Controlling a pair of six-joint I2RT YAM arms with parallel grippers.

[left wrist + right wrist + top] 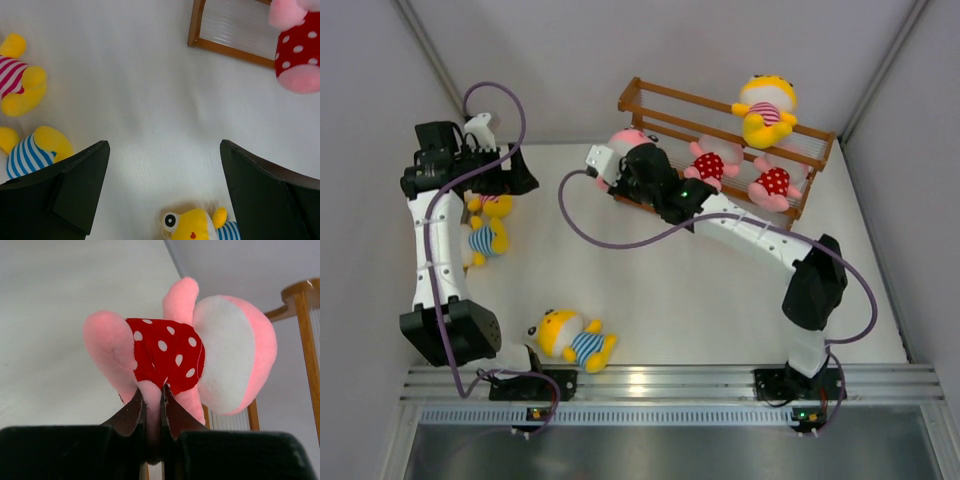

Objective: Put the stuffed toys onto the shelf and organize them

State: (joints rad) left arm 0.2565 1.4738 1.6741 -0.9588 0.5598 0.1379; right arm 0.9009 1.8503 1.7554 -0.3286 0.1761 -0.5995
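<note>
The pink round-headed plush doll in a red white-dotted outfit hangs pinched by one limb between the clenched fingers of your right gripper, with the brown wooden slatted shelf just past its fingertips. Three toys already sit on that shelf: a yellow pink-striped doll up top, and a second pink dotted doll and a third pink dotted doll lower down. Your left gripper is spread wide, grasping nothing. Beneath it lie a yellow doll in pink stripes and a yellow doll in blue stripes, with another blue-striped yellow doll back toward its base. By my judgement you are not quite halfway.
</note>
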